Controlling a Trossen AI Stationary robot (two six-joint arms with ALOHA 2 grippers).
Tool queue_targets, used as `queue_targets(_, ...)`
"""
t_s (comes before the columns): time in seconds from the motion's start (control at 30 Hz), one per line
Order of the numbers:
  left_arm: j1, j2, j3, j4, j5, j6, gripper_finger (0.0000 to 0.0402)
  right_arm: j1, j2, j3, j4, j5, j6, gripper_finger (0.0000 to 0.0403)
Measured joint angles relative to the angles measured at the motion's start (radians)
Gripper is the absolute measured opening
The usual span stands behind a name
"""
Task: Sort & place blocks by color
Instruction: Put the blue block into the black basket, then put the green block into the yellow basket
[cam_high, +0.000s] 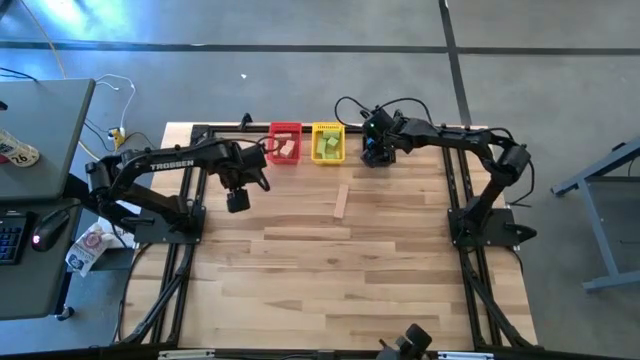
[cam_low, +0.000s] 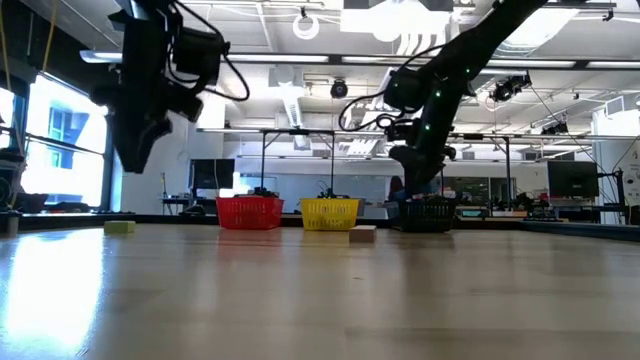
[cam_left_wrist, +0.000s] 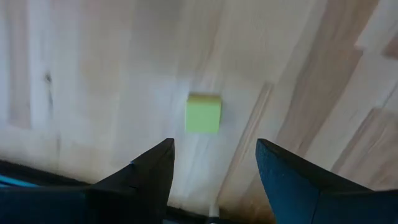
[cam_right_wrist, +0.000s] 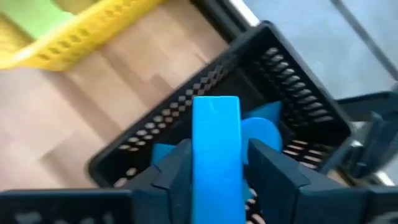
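Observation:
My right gripper (cam_right_wrist: 217, 146) hangs over the black bin (cam_right_wrist: 298, 81) at the table's far edge, shut on a blue bar (cam_right_wrist: 216, 124). More blue blocks (cam_right_wrist: 264, 127) lie inside that bin. My left gripper (cam_left_wrist: 214, 146) is open and hovers above a light green cube (cam_left_wrist: 203, 113) that rests flat on the table. In the low view this cube (cam_low: 119, 227) sits under the left arm. The high view shows the left gripper (cam_high: 237, 203) in the table's left half and the right gripper (cam_high: 374, 155) over the black bin. A pale wooden bar (cam_high: 341, 200) lies flat mid-table. My right gripper pinches the blue bar between its two fingers, on the bar's long sides (cam_right_wrist: 214, 168). The bar lies along the fingers, and its free end (cam_right_wrist: 216, 102) sticks out past the fingertips. It is lifted clear, above the black bin's opening.
The red bin (cam_high: 285, 143) holds pale wooden blocks and the yellow bin (cam_high: 327, 142) holds green blocks; both stand at the far edge, left of the black bin. The wooden tabletop (cam_high: 330, 270) stretches toward the near edge. A desk (cam_high: 40, 150) stands beyond the table's left side.

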Motion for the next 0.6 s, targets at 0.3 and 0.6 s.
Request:
queue_targets(0.3,0.0,0.0,-0.1,0.044,-0.001,0.025,0.0209,0.001,-0.002,0.0,0.0,0.003,0.01,0.0177)
queue_targets(0.6,0.0,0.0,-0.153,0.138,-0.019,0.107,0.0209,0.008,-0.036,0.0,-0.001,-0.008,0.008,0.0178)
